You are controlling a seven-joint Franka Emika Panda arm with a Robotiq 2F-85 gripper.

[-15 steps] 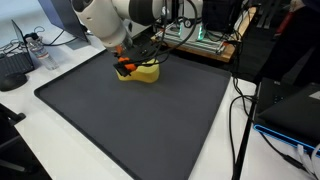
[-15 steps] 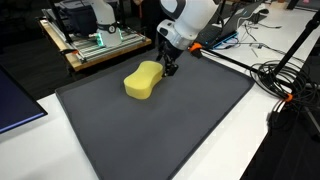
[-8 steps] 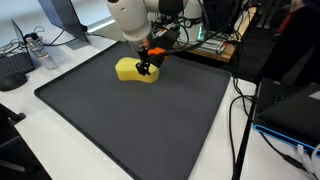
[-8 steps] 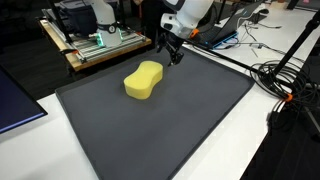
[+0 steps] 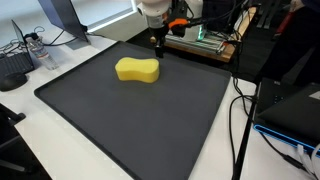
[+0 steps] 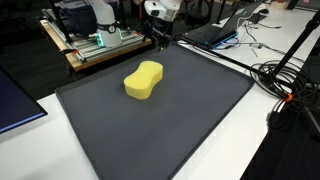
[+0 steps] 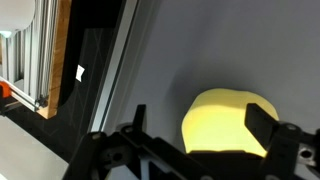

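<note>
The yellow sponge (image 5: 138,70) is a thick, peanut-shaped pad with rounded ends and a pinched waist. It lies flat on the dark mat (image 5: 130,125), nothing touching it, sitting upper middle in an exterior view. The sponge (image 6: 144,80) sits just left of centre in an exterior view, and one rounded end of the sponge (image 7: 228,122) fills the wrist view's lower right.

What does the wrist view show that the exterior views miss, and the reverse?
Wrist only: the gripper from close, jaws open, its fingers framing one end of the sponge. Exterior only: the whole sponge, the full mat, the cables beside it, the gripper raised near the mat's far edge. Both: the sponge lying on the mat, apart from the gripper.
</note>
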